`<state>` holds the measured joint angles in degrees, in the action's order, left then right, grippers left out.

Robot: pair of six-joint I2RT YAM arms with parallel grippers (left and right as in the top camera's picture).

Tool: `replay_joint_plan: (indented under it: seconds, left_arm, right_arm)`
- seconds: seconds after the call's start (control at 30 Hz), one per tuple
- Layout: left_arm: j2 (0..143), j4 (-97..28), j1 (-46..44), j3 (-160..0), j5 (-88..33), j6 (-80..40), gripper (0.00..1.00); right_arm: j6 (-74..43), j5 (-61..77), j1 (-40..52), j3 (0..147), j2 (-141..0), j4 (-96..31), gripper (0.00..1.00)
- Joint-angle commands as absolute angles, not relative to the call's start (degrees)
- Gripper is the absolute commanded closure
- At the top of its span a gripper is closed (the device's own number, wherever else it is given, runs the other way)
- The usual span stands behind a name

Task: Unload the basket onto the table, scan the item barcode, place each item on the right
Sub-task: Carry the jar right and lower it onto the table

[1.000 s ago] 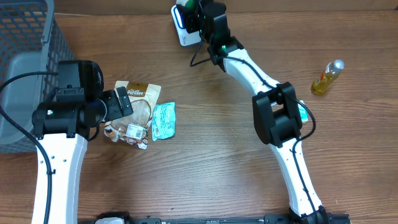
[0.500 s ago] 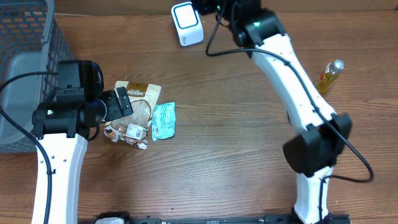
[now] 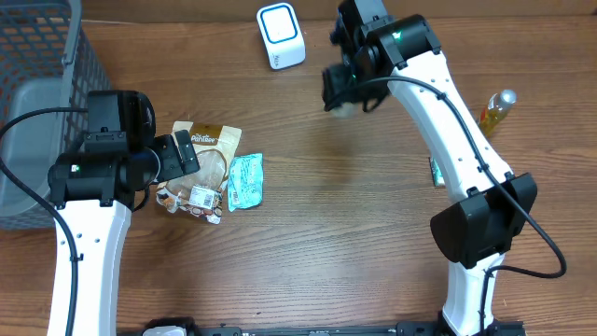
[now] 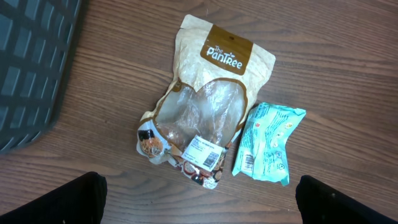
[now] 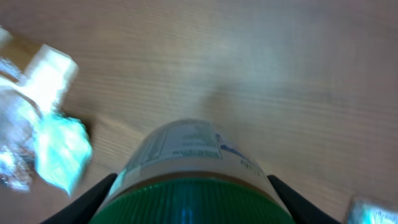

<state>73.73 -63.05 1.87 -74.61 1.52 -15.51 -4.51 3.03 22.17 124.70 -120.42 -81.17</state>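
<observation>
Overhead, the right arm (image 3: 448,121) rises from its base at the near edge. It bends at the elbow and reaches toward the far side of the table (image 3: 317,252), its wrist turned to our left. The right gripper (image 3: 347,91) hangs over bare wood, nearer than the white scanner (image 3: 280,35), to its right and apart from it. Only a pale bit of the jar (image 3: 343,108) shows under the gripper, so from here we cannot tell which way its long axis runs. The left arm (image 3: 89,233) stands at the left side. The left gripper (image 3: 184,154) is over the left edge of the snack pouch (image 3: 210,149), and a teal packet (image 3: 245,180) lies just beside that pouch. A grey basket (image 3: 37,65) sits at the far left and a yellow bottle (image 3: 492,116) lies at the far right.

From the left wrist, we see the left fingers (image 4: 81,199) spread wide at the lower corners with nothing between them. Pouch and packet lie flat below.

From the right wrist, the picture is blurred. The jar's green lid (image 5: 193,202) is nearest the lens. Its long axis runs away from the camera, base toward the table, and its printed label faces up in the picture. The right fingers (image 5: 93,202) are clamped on either side of the lid.
</observation>
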Motion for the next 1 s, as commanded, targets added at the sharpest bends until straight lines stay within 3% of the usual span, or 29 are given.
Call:
replay_joint_plan:
  seconds: [0.0, 0.37, 0.8, 0.87, 0.97]
  left_arm:
    - [73.78, -63.00, 1.48, -75.16, 1.89, -15.00, 0.00]
    - [73.78, -63.00, 1.48, -75.16, 1.89, -15.00, 0.01]
    - [73.78, -63.00, 1.48, -75.16, 1.89, -15.00, 0.00]
    - [73.78, -63.00, 1.48, -75.16, 1.89, -15.00, 0.00]
    - [73.78, -62.98, 1.48, -75.16, 1.89, -15.00, 0.00]
  right_arm:
    - [-4.91, 2.83, 20.43, 121.21, -119.72, -83.53, 0.89]
    - [-6.20, 2.59, 15.51, 101.60, -119.72, -76.66, 0.81]
    - [-6.20, -2.52, 9.98, 92.95, -119.72, -71.18, 0.80]
    - [-6.20, -2.52, 9.67, 92.95, -119.72, -71.16, 0.73]
    - [-6.20, -2.57, 9.61, 92.95, -119.72, -71.09, 0.70]
